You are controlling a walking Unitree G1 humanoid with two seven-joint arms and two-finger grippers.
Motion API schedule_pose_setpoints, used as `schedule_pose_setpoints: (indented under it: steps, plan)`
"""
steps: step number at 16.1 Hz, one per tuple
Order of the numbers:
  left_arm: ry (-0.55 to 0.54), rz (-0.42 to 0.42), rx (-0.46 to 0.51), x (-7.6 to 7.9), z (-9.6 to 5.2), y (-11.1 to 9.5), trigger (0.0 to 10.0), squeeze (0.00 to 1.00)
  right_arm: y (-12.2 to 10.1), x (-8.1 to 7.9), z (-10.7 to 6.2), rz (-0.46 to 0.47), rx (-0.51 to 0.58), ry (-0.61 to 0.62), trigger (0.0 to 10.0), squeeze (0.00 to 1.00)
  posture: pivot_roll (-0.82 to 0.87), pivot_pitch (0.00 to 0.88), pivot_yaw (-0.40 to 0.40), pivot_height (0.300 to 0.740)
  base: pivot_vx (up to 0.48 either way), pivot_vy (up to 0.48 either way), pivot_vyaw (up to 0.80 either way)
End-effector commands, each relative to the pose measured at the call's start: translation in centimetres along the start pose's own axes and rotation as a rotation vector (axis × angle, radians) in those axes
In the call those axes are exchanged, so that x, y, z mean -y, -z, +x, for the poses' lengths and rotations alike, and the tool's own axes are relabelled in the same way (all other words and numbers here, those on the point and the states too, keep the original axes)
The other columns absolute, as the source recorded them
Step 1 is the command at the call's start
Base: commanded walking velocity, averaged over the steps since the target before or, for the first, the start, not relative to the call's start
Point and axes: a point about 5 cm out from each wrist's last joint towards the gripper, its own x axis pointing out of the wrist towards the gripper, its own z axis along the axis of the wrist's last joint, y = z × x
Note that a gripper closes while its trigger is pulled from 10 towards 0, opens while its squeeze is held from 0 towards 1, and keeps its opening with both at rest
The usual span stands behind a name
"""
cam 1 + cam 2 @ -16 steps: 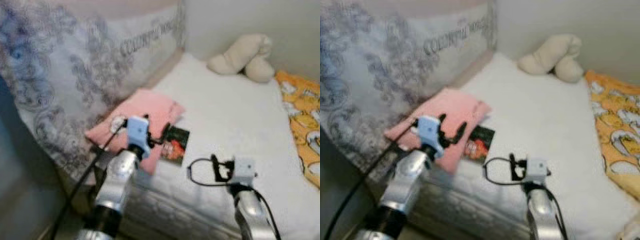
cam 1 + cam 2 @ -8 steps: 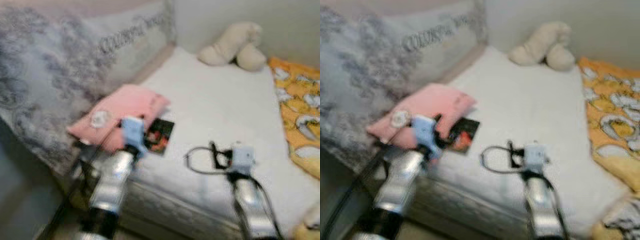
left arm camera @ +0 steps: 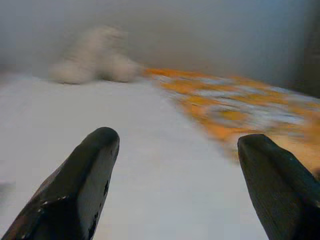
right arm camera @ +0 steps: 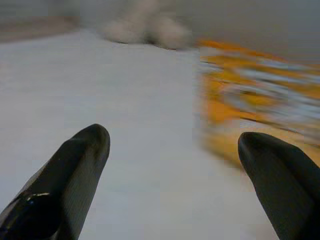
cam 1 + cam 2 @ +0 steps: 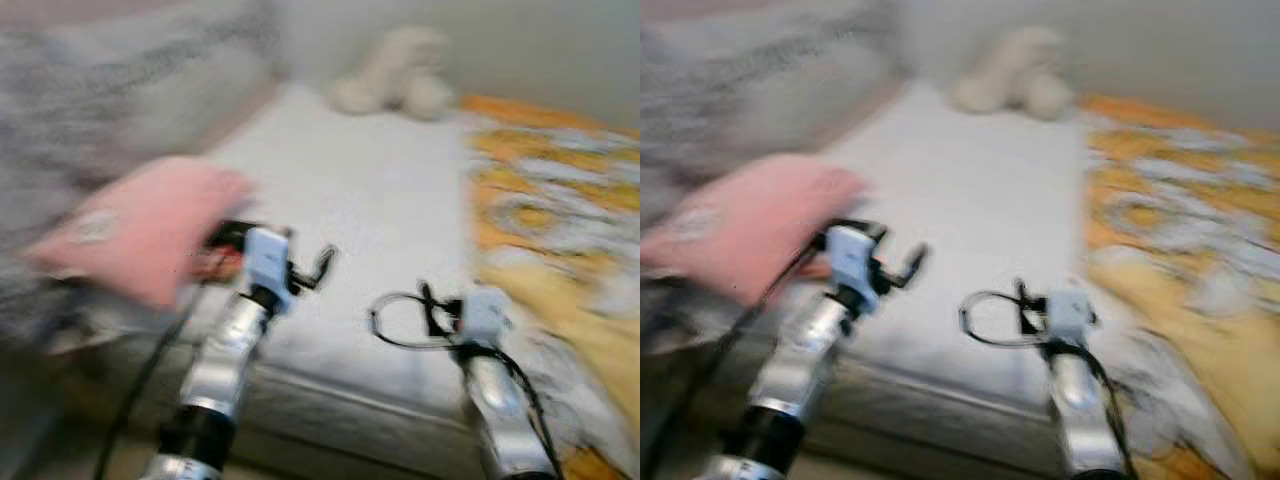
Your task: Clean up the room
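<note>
Now both of the robot's hands are raised over the near edge of a bed with a white sheet (image 5: pixel 400 220), and neither holds anything. Its left hand (image 3: pixel 175 190) has its two black fingers spread wide apart, as the left wrist view shows. Likewise the right hand (image 4: pixel 175 185) has its fingers spread wide with only bedding between them.

Beyond the left hand, at the robot's left, a soft pink cushion (image 5: pixel 140 230) lies on the bed, heavily blurred. Just beside its near corner, close to the left wrist, a small dark printed card or booklet (image 5: pixel 222 250) lies flat, too smeared to read. Farther out, a large grey patterned pillow (image 5: pixel 110 90) leans behind the pink cushion.

Toward the right, an orange and white patterned blanket (image 5: pixel 560 200) lies crumpled along that side of the bed. At the far end, against the wall, sits a cream plush toy (image 5: pixel 395 80).

Everything is streaked with blur, so fine detail is uncertain.

Tidying seems barely begun, with the loose things all on the bed. Judging by looks, the plush toy and cushion are light and yielding, best pinched at a limb or a corner. The blanket is limp and would trail, so a gathered fold suits it. The flat card is thin and likely needs lifting by an edge.
</note>
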Motion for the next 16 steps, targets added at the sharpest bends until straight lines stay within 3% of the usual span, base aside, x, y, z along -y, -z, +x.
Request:
schedule_pose_setpoints:
  steps: [1,11,13,16]
  plan:
    - [-0.014,-0.008,-0.019,-0.7,0.0,0.0,10.0,0.0,-0.5,-0.6,0.2,0.008,0.023,-0.009,10.0,0.0,0.14,0.0,-0.027,0.74,0.0,0.0,-0.76]
    - [-0.145,0.06,-0.129,-3.2,0.0,1.4,10.0,0.0,-0.2,-1.1,0.4,0.03,0.006,-0.022,10.0,0.0,0.13,0.0,-0.014,0.74,0.0,0.0,-0.76]
    - [-0.147,0.08,-0.156,-3.7,0.1,1.8,10.0,0.0,-0.2,-2.0,0.5,0.026,0.006,-0.052,10.0,0.0,0.13,0.0,-0.01,0.74,0.0,0.48,0.0]
    - [-0.108,0.193,-0.096,-3.3,1.0,0.4,10.0,0.0,-0.2,-2.2,0.6,0.019,-0.004,-0.058,10.0,0.0,0.13,0.0,-0.01,0.74,0.0,0.457,-0.26]
